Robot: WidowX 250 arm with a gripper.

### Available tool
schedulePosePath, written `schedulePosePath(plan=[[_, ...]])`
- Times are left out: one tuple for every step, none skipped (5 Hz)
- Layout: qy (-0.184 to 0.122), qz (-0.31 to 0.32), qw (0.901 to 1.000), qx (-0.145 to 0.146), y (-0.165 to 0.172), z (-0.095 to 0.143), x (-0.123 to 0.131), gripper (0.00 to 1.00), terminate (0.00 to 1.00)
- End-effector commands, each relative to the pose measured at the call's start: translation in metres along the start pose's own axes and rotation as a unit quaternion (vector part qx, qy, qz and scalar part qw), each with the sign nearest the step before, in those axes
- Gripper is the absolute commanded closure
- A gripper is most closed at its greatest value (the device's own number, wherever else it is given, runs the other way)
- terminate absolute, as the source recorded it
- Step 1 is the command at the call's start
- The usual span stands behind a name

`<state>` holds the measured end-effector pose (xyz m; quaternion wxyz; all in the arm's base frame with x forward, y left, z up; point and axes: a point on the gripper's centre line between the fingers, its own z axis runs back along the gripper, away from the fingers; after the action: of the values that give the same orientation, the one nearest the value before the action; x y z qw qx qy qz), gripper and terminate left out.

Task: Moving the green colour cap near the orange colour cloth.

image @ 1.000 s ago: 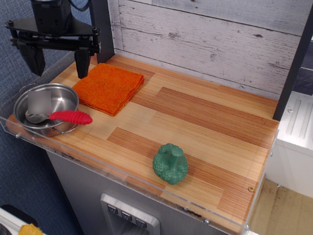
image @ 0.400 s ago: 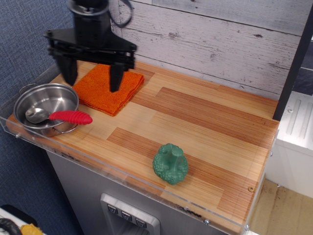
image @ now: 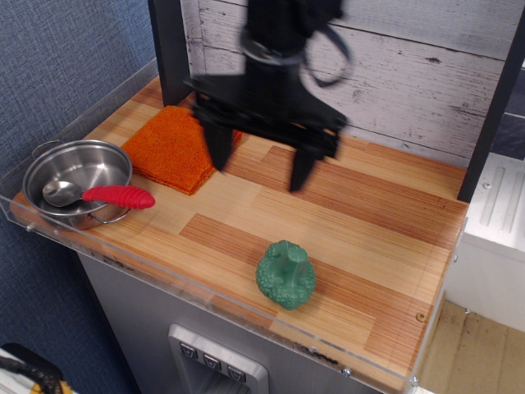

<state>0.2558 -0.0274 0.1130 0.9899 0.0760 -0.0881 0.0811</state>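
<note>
Your pincer (image: 261,162) is hanging above the middle of the desk (image: 361,222) with its two dark fingers (image: 218,148) spread wide and pinching nothing; it is showing blurred, so finer detail of the tips is not readable. It is sitting just to the right of the orange colour cloth (image: 168,148), partly covering that cloth's right edge in this view.

The cloth you are looking at is a fuzzy, thick folded square with layered edges, lying flat near the back left of the desk. The green colour cap (image: 286,275) is resting well apart from it, near the front edge: a teal-green rubbery lump, roundish and knobbly, with a short stem pointing up.

The desk itself is showing striped wooden panels in lighter and darker tones, with a clear plastic lip (image: 205,289) running along its front. At the far left, a shiny steel pot (image: 75,180) is holding a spoon (image: 57,194), and a red ribbed handle (image: 118,196) is lying across its rim.

Behind the desk, whitewashed weathered planks (image: 410,74) are forming the back wall, and blue textured fabric (image: 66,49) is covering the left side.
</note>
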Motion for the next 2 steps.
schedulePosePath(plan=[[0.008, -0.014, 0.9998, -0.010, -0.019, -0.008, -0.017, 0.00, 0.00], [0.004, -0.022, 0.9993, -0.030, -0.025, -0.019, -0.021, 0.00, 0.00]])
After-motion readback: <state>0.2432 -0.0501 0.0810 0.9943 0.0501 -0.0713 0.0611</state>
